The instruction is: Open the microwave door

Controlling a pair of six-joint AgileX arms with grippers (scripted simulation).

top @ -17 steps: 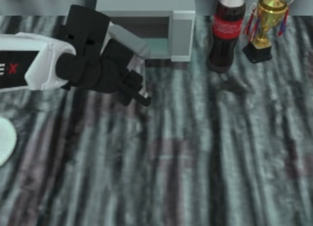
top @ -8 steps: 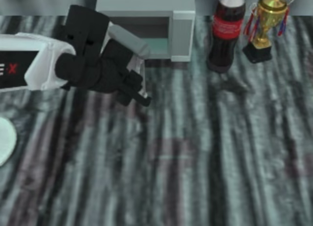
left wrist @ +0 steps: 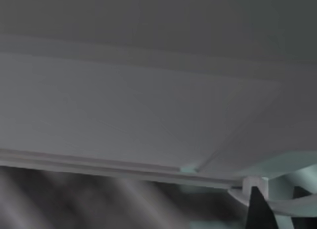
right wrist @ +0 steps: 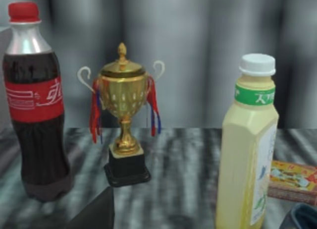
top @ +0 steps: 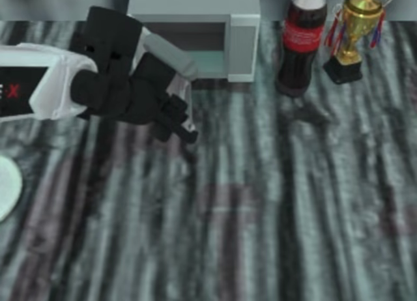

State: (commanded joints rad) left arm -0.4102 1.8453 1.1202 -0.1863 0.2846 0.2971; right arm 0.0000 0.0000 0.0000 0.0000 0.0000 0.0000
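- Top view, nearest edge first: the streaky grey-and-black table (top: 273,223) is mostly bare, with a slice of a pale round plate (top: 6,187) at its left edge.
- Farther back on the left, the black left gripper (top: 184,126) reaches in from its white arm, the jaws at the free edge of the flat light-grey microwave door (top: 171,55). I cannot tell whether the jaws are apart or clamped; the fingertips blur together.
- The door stands swung partly outward to the left from the boxy silver-grey microwave (top: 195,17) at the table's far edge, exposing the dark cavity and teal floor beside the narrow control strip.
- Left wrist view: the door's grey panel (left wrist: 138,105) fills the picture, with 2 dark fingertips (left wrist: 258,209) by its lower corner and teal behind them.
- Judgement: the opening is underway but not finished. To do it well, the gripper should sweep in an arc about the hinge at the door's left, not in a straight line, so the grip does not slip or drag the microwave.
- Farthest right stand a dark cola bottle with red label (top: 298,43) and a gold trophy cup on a black base (top: 355,30).
- Right wrist view: the same 2, plus a pale yellow bottle with white cap (right wrist: 247,140); the right arm appears parked.
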